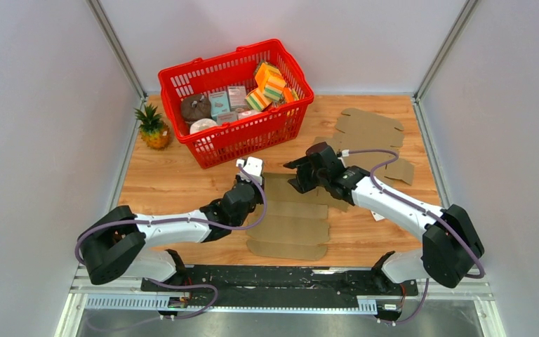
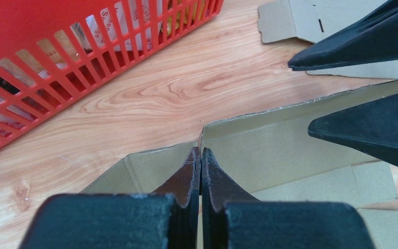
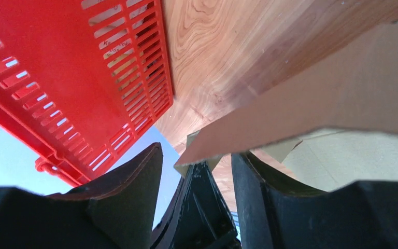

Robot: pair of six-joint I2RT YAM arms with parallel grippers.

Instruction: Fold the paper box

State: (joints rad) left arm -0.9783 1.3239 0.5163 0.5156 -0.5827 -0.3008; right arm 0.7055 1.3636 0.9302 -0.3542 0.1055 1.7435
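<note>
The spread right hand [image 1: 297, 179] straddles the raised wall [image 2: 269, 145] of the brown cardboard box blank [image 1: 291, 228] just ahead of the pressed-together left hand [image 2: 201, 153], where closing askew could crease it.

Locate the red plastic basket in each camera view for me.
Top external: red plastic basket, far side of the table, left of centre.
Left wrist: the basket fills the upper left corner.
Right wrist: the basket covers the upper left.
Shared landmark: brown cardboard box blank, beside it everywhere.
</note>
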